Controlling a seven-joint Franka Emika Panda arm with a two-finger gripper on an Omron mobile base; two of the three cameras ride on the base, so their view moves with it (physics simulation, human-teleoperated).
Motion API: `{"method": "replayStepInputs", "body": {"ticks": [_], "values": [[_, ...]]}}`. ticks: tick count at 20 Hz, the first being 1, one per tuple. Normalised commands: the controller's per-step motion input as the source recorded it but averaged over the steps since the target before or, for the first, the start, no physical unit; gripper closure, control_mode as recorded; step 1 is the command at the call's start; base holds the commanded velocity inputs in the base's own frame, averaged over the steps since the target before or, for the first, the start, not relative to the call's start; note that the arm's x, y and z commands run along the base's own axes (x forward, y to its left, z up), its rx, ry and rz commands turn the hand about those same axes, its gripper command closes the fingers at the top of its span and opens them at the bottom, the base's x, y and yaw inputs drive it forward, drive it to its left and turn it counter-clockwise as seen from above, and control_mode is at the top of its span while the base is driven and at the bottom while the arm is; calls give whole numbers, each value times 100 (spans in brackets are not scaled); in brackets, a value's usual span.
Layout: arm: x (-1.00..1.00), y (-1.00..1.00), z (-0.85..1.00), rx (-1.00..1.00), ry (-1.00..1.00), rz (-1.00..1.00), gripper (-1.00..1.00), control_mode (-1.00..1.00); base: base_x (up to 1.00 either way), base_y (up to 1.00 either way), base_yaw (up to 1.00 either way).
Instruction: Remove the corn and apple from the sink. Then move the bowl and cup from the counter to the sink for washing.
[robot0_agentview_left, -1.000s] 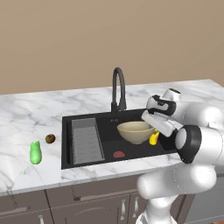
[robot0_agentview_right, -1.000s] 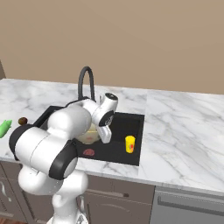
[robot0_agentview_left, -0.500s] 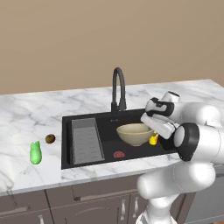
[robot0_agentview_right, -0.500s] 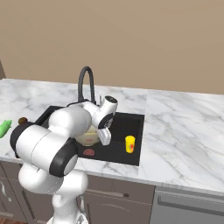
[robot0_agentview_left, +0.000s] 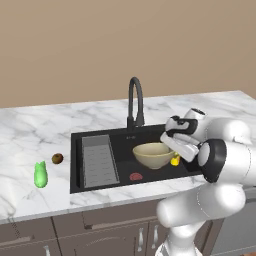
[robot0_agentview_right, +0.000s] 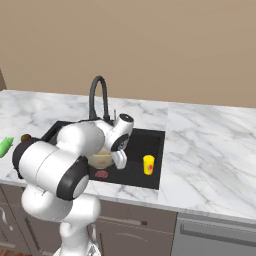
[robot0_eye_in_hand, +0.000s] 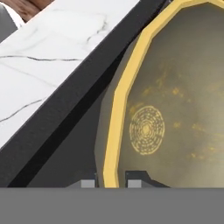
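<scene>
While your gripper was down inside the sink, its two tips sat either side of the bowl's yellow rim, clamped on that edge, with the bowl's speckled inside spreading away ahead of it and the black sink wall and white marble desk off to the other side. You had the corn and the apple lying well away from the gripper on the desk, beyond the far end of the sink past the ribbed drain rack, so that part looked finished. The cup stood upright on the sink floor just beside the gripper, on the side away from the bowl. By my reading you were at the step of setting the bowl down for washing, and it was still being lowered to the sink bottom. Your next move called for setting the bowl down, then parting the tips and lifting straight off the rim without dragging the bowl or knocking the cup.
</scene>
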Motion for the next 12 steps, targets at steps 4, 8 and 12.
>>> {"method": "replayStepInputs", "body": {"ticks": [4, 8, 12], "values": [[8, 7, -15, 0, -1, 0, 100, -100, 0, 0, 0], [10, 5, -15, 0, 0, 0, 100, -100, 0, 0, 0], [12, 3, -14, 0, -1, 0, 100, -100, 0, 0, 0]]}}
